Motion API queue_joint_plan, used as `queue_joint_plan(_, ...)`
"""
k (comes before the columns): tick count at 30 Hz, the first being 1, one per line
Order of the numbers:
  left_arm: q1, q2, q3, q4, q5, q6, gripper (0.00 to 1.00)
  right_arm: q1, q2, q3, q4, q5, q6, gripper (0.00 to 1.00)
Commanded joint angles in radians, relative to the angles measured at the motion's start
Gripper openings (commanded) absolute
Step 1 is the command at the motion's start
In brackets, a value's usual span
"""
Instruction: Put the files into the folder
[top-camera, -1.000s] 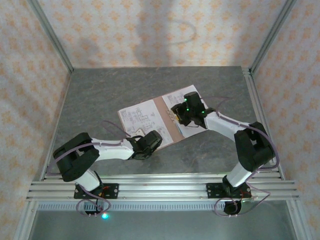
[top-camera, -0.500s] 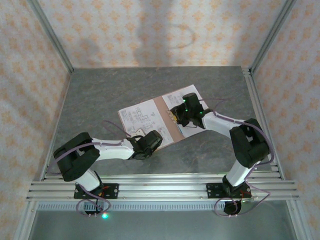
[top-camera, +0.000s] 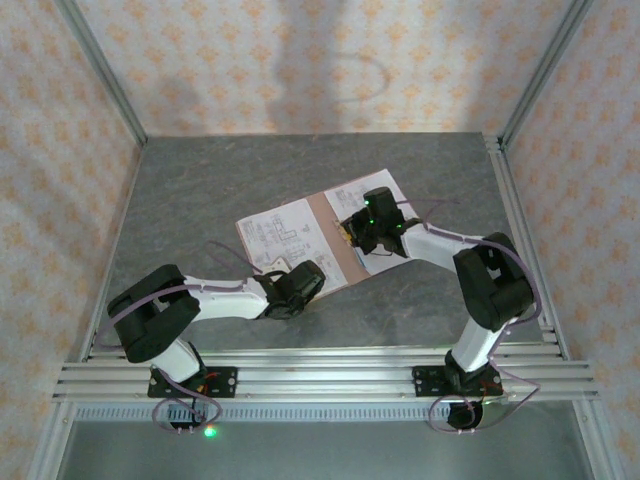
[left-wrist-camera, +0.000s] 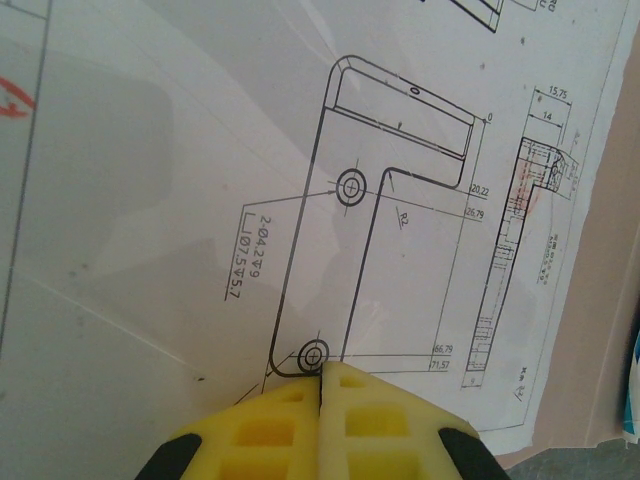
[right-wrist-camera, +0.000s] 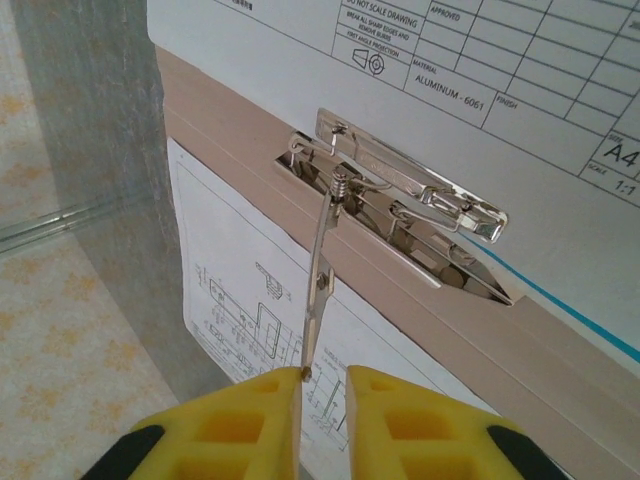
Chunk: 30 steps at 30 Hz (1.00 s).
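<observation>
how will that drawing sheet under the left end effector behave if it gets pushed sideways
Probably floppy: the sheet looks thin and shows faint creases, so a push may buckle it rather than shift it whole. Likely light, and apt to slide on the folder since it lies flat on it. The shut left end effector, seemingly resting on it, might drag it along.

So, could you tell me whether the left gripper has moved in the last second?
No. The left gripper sits at the same spot on the files' near edge, no closer to the aluminium rail.
</observation>
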Motion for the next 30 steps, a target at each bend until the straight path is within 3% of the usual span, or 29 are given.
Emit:
queue_joint_plan(1,-0.010,0.046,-0.020,-0.107,-0.005,-0.012,0.00,0.003,0.007,0.014,0.018,0.006,0.008,0.17)
queue_joint_plan(20,-0.010,0.030,-0.026,-0.122,-0.015,-0.017,0.00,0.001,0.029,0.002,0.010,0.027,-0.009,0.05)
queue_joint_plan(30,-0.010,0.021,-0.052,-0.102,-0.020,-0.046,0.00,-0.011,0.000,-0.106,-0.003,0.057,-0.046,0.04)
